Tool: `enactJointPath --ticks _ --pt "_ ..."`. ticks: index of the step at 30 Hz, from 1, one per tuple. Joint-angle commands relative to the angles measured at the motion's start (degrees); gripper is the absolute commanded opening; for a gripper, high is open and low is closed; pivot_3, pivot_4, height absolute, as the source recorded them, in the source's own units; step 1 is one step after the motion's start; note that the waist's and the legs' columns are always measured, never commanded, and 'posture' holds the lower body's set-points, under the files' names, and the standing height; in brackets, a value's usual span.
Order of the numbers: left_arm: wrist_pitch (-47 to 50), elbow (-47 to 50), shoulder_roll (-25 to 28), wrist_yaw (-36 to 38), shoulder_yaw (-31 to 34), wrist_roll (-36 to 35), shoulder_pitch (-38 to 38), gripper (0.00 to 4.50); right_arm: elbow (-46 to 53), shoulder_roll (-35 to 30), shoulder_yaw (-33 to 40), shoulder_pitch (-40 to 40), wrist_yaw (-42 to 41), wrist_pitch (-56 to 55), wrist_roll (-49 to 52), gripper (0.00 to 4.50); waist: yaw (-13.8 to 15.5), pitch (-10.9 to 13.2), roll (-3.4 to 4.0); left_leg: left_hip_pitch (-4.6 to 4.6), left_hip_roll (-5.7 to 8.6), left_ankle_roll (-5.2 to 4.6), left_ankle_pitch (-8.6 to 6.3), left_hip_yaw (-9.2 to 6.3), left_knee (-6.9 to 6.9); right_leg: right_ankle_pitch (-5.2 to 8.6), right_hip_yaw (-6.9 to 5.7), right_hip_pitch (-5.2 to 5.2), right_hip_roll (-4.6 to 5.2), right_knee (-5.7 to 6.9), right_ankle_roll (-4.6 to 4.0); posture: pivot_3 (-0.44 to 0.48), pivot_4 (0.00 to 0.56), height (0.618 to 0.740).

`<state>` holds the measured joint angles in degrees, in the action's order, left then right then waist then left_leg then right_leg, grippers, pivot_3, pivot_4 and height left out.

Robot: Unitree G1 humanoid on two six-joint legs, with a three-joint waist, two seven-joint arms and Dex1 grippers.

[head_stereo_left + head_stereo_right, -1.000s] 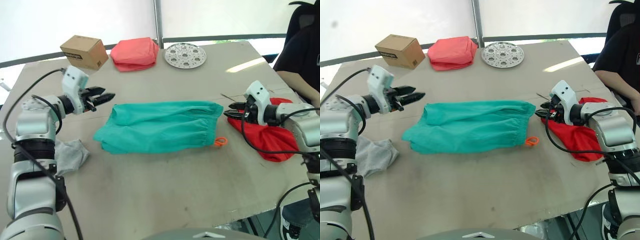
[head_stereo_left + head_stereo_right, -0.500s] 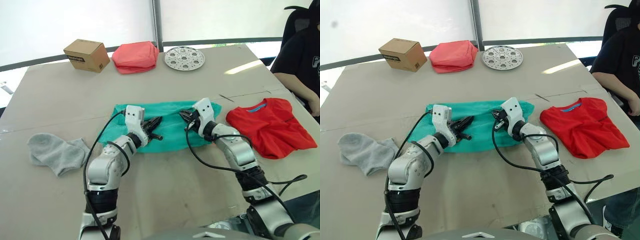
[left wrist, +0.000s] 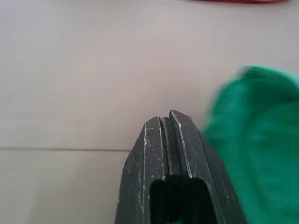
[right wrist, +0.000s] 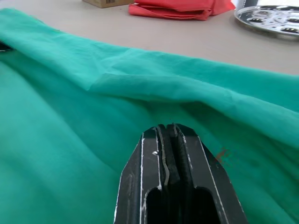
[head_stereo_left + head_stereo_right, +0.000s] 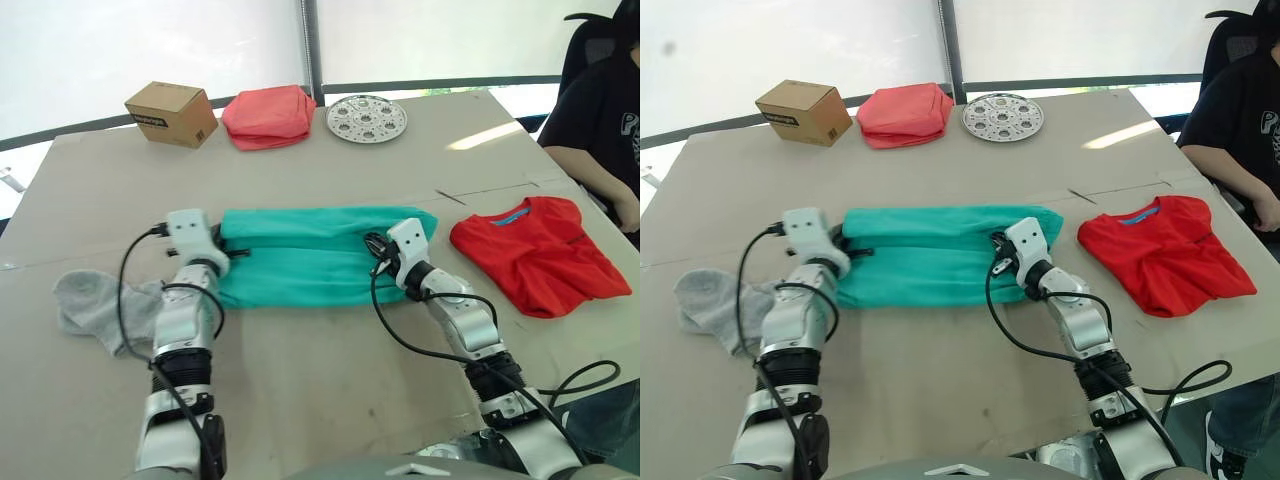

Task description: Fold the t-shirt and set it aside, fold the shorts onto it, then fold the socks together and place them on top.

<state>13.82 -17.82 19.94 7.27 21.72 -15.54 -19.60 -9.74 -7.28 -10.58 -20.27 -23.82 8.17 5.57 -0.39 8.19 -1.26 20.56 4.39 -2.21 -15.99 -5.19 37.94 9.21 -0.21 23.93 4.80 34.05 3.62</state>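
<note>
Since before, the shorts were straightened, lying sideways between the closed left gripper and closed right gripper.

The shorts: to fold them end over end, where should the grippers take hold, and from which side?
Probably at one short end of the shorts, pinching its two corners from above. They lie flat as a long, already halved strip across the table, so that end can be carried over the other.

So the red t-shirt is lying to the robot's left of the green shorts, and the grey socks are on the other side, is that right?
Not quite. In the left eye view the t-shirt lies to the robot's right of the shorts, and the socks are on the other side, to the robot's left.
</note>
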Motion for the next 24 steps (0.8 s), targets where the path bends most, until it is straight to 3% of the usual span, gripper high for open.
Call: enactJointPath --ticks 1,5,8,9,10,16,19,24 --pt "0.29 9.05 0.27 8.84 0.63 -7.54 1.69 0.0 11.74 -3.29 5.12 2.32 -2.87 7.58 6.94 0.92 0.65 0.03 0.02 0.07 0.02 -0.01 0.0 -0.06 0.03 0.0 -0.07 0.01 0.04 -0.03 0.0 0.0 0.15 0.74" --pt "9.79 21.66 3.5 18.47 -0.94 -16.9 5.59 0.0 31.95 -9.51 10.21 7.42 -5.87 28.34 22.88 2.54 1.06 0.08 0.05 0.28 0.0 -0.03 -0.02 -0.15 0.1 0.0 -0.15 0.04 0.06 -0.05 0.0 0.0 0.15 0.74" --pt "16.77 29.82 8.49 25.28 -2.65 -22.61 8.38 0.89 43.04 -15.36 14.24 12.41 -6.43 41.33 35.09 3.78 0.85 0.08 0.06 0.2 -0.06 -0.31 -0.19 -0.16 0.0 0.02 -0.14 0.01 0.04 -0.09 -0.01 0.0 0.15 0.74" --pt "19.47 32.46 10.72 27.71 -3.24 -24.79 9.31 1.38 45.14 -16.25 16.1 14.06 -5.3 44.14 38.47 4.32 0.75 0.08 0.06 0.18 -0.07 -0.33 -0.2 -0.14 -0.06 0.03 -0.14 0.02 0.02 -0.11 -0.01 0.0 0.15 0.74" --pt "21.64 34.56 12.62 29.72 -3.65 -26.64 10.22 1.74 46.59 -16.85 17.71 15.39 -4.09 46.28 41.35 4.5 0.64 0.07 0.06 0.17 -0.08 -0.34 -0.2 -0.13 -0.13 0.05 -0.14 0.02 0.01 -0.15 -0.01 0.0 0.15 0.74" --pt "28.75 45.46 24.47 42.93 -5.33 -34.13 17.73 4.42 51.43 -18.0 24.86 27.66 5.61 56.92 58.22 4.5 0.23 0.16 0.19 0.1 -0.13 -0.35 -0.2 -0.01 -0.2 0.17 -0.09 0.02 -0.01 -0.18 0.08 0.0 0.15 0.74" --pt "28.85 48.3 28.04 47.37 -5.08 -34.71 21.8 4.47 51.4 -16.09 25.16 32.6 12.22 57.88 65.06 4.5 0.21 0.19 0.23 0.1 -0.17 -0.36 -0.2 0.03 -0.21 0.33 -0.07 0.02 0.01 -0.2 0.0 0.0 0.15 0.74" --pt "26.08 49.26 28.81 49.51 -5.38 -32.81 25.66 4.47 43.28 -7.19 22.22 28.3 24.49 54.87 65.05 4.5 -0.31 0.29 0.35 0.04 -0.41 -0.29 -0.24 0.34 -0.22 0.36 0.09 0.02 -0.07 -0.28 0.05 0.0 0.15 0.74"
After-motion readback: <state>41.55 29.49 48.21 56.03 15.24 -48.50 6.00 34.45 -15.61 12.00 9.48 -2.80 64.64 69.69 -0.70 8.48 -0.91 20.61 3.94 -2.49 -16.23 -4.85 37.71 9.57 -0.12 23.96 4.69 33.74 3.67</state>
